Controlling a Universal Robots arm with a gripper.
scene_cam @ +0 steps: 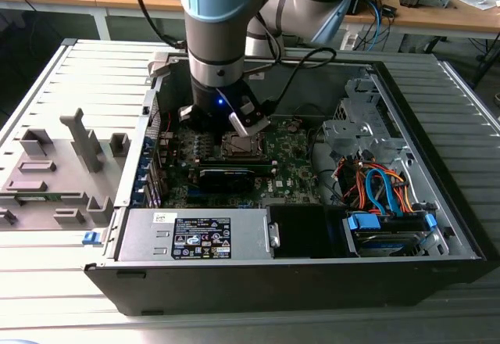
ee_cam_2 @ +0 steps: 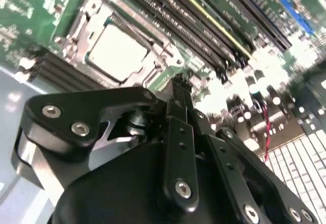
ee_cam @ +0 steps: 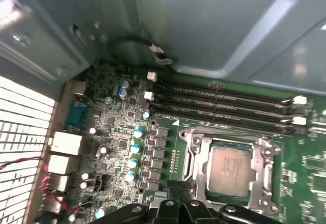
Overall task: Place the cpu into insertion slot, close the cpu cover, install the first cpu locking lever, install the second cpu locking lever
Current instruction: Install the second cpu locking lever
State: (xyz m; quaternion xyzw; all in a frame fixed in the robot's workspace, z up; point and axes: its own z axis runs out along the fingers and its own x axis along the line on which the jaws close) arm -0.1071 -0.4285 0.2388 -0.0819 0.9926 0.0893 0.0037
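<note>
The cpu (ee_cam: 232,170) (ee_cam_2: 118,51), a pale silver square, lies flat in the insertion slot (scene_cam: 242,145) on the green board. The cpu cover (ee_cam: 267,170) (ee_cam_2: 163,56), a silver frame, lies down around it, with the chip showing through its window. I cannot tell whether the thin lever rods along the frame's sides are latched. My gripper (ee_cam: 178,188) (ee_cam_2: 177,86) (scene_cam: 234,121) hangs just beside the socket, a little above the board. Its fingers are shut together with nothing between them.
Long black memory slots (ee_cam: 224,107) run next to the socket. A black card (scene_cam: 234,176), the power supply (scene_cam: 195,234) and a drive cage with blue and orange cables (scene_cam: 383,191) crowd the case. Grey fixtures (scene_cam: 55,172) stand outside it at the exterior view's left.
</note>
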